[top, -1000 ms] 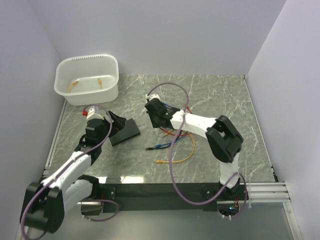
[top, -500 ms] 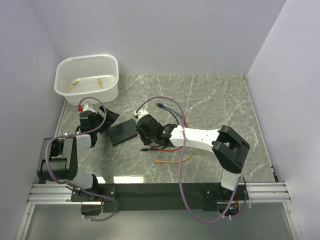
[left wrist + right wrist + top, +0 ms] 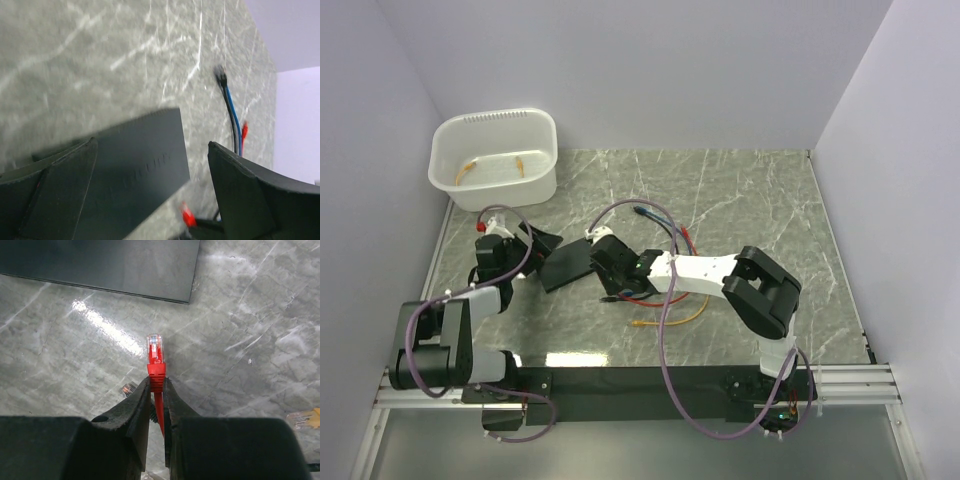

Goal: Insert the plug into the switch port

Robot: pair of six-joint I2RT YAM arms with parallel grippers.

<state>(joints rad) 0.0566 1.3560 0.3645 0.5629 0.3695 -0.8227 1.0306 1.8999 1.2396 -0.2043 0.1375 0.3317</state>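
Eyes on the right wrist first: got the right gripper (image 3: pixel 156 385) clamped tight on the red plug (image 3: pixel 155 357). Seeing the red boot squeezed between the fingers (image 3: pixel 135 410) and the clear tip poking out toward 12 o'clock over bare table (image 3: pixel 240 340). Spotting the switch (image 3: pixel 100 265) up at 11 o'clock of the plug, near but apart. Cannot make out any sockets along that edge.

Switching to the view from above: finding the switch lying flat at about 9 o'clock from the table's middle, with the right gripper just beside its 3 o'clock end.

Over to the left gripper (image 3: pixel 151 143), sitting at the switch's 9 o'clock end, spread wide and gripping nothing. Seeing the switch between its two fingers from that wrist; cannot tell whether touching.

Picking out loose leads as well: a blue cable (image 3: pixel 655 213) at 2 o'clock of the switch, a yellow cable (image 3: pixel 672 318) at 4 o'clock. And catching the white tub (image 3: pixel 500 190) off at 11 o'clock.
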